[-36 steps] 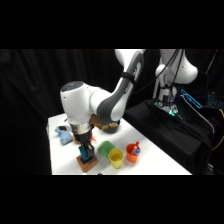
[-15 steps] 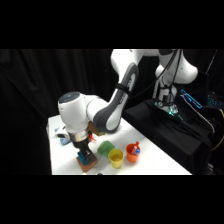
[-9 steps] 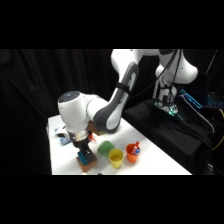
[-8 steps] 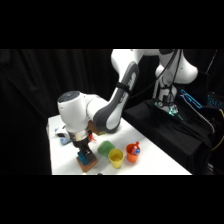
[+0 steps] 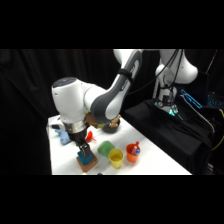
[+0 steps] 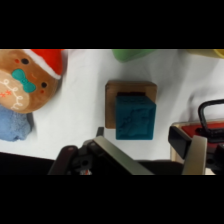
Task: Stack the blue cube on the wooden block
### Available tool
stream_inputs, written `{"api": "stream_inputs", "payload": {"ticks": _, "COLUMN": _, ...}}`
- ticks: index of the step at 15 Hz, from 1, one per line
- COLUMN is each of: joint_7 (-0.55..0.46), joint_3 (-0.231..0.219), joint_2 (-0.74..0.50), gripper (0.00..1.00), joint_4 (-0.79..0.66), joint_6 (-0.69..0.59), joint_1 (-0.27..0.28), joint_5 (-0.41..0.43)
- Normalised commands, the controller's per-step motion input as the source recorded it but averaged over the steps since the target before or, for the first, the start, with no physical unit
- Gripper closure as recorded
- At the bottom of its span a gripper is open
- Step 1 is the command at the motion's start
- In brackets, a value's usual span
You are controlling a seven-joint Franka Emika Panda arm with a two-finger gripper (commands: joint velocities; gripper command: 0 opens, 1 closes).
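Note:
The blue cube [image 6: 135,118] sits on the wooden block [image 6: 131,88], whose orange-brown rim shows around the cube's far side. My gripper [image 6: 145,150] hovers just over them, open, its fingers [image 6: 192,150] standing wider apart than the cube and not touching it. In the side view the gripper [image 5: 82,149] comes down at the table's front left, right above the cube [image 5: 88,158] and the block [image 5: 85,165].
A green rounded object [image 5: 105,148], a yellow cup [image 5: 116,158] and an orange cup [image 5: 132,151] stand to the right of the block. A light-blue soft toy [image 5: 62,136] lies at the left. A gingerbread plush [image 6: 25,80] lies beside it.
The arm came down over the block and has since lifted a little. The cube stays on the block, and nothing else has moved.

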Motion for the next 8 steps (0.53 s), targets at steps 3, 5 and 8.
{"api": "stream_inputs", "payload": {"ticks": 3, "joint_7": -0.14, "joint_3": 0.033, "joint_2": -0.38, "gripper": 0.00, "joint_4": -0.15, "joint_6": -0.36, "joint_1": -0.005, "joint_5": -0.015}}
{"api": "stream_inputs", "payload": {"ticks": 5, "joint_7": -0.17, "joint_3": 0.058, "joint_2": -0.37, "gripper": 0.00, "joint_4": -0.19, "joint_6": -0.32, "joint_1": -0.026, "joint_5": 0.020}}
{"api": "stream_inputs", "payload": {"ticks": 8, "joint_7": -0.17, "joint_3": 0.065, "joint_2": -0.40, "gripper": 0.00, "joint_4": -0.26, "joint_6": -0.28, "joint_1": -0.034, "joint_5": 0.044}}
